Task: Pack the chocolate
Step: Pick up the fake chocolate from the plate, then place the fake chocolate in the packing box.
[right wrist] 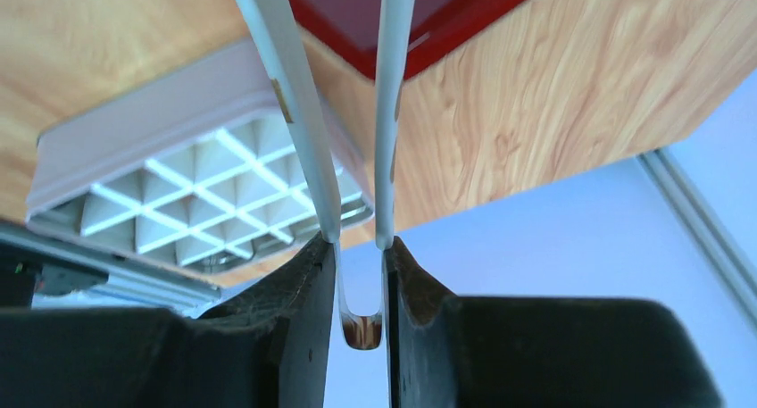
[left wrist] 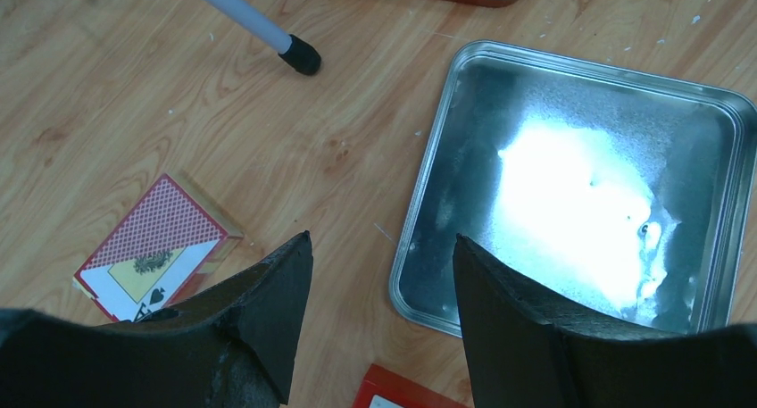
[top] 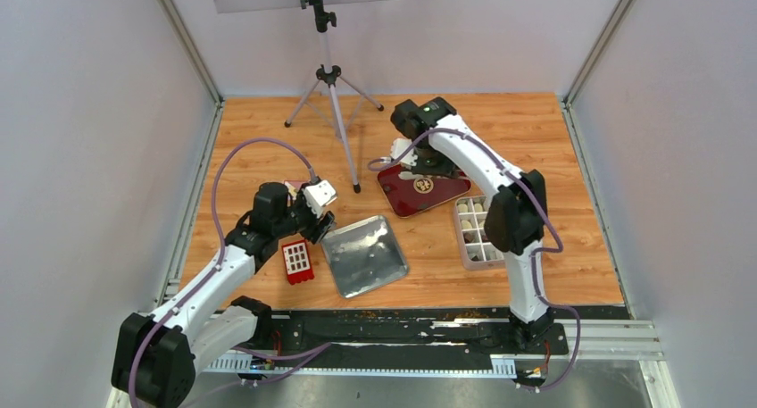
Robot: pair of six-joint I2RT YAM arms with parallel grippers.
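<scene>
The chocolate (top: 474,215) lies as cream and dark pieces in a white compartment tray (top: 464,247) at the right; in the right wrist view the tray (right wrist: 107,149) shows its grid. My right gripper (top: 420,162) (right wrist: 357,243) is shut on white tongs (right wrist: 295,95), whose two arms stick out over a dark red lid (top: 424,189) (right wrist: 464,6). I cannot see the tong tips. My left gripper (top: 317,220) (left wrist: 384,238) hangs open above bare wood, with nothing between its fingers, at the left rim of a silver tin (top: 366,256) (left wrist: 428,203).
A small red block with white squares (top: 297,259) (left wrist: 402,395) lies by the left gripper. A red-backed card box (left wrist: 152,247) is to its left. A tripod (top: 330,78) stands at the back, one foot (left wrist: 299,55) near the tin. Walls enclose the table.
</scene>
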